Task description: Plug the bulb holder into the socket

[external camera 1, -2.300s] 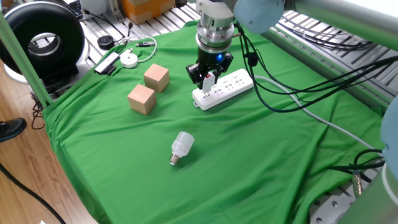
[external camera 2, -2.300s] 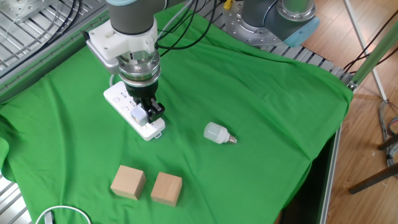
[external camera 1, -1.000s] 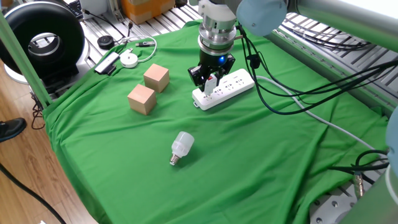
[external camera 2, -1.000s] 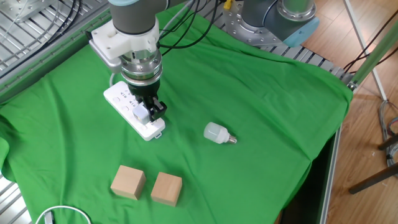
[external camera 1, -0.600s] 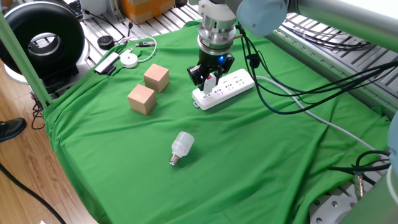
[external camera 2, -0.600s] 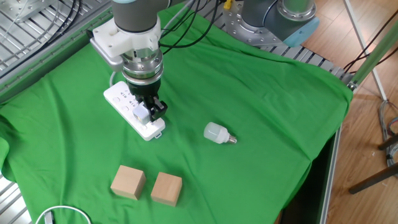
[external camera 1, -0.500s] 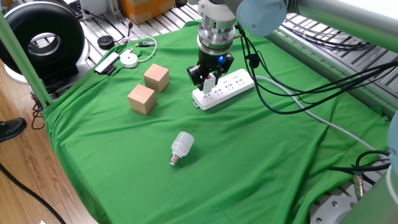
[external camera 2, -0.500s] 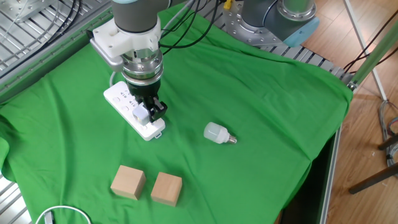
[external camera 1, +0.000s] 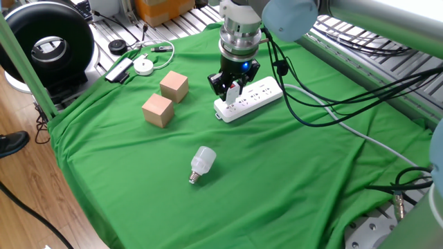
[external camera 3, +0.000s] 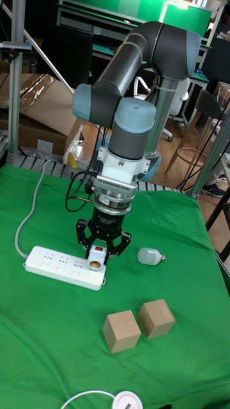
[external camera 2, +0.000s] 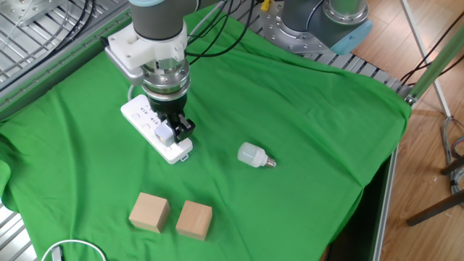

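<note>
My tool (external camera 3: 97, 250) grips the holder (external camera 3: 96, 252) at the end of the strip (external camera 3: 62, 266).
My fingers (external camera 1: 228, 88) are clamped on the small white holder, its red patch showing in the tall fixed view, and I hold it upright on the outlet nearest the strip's free end. Whether its pins are fully seated, I cannot tell. The strip lies flat on the green-clothed surface (external camera 2: 304, 116), its cable (external camera 3: 29, 204) running off from the far end. A white bulb (external camera 2: 254, 155) lies on its side near the strip, apart from it. Two wooden cubes (external camera 2: 172, 215) sit side by side, just beside one another and well apart from the strip. My arm comes straight down over the holder.
</note>
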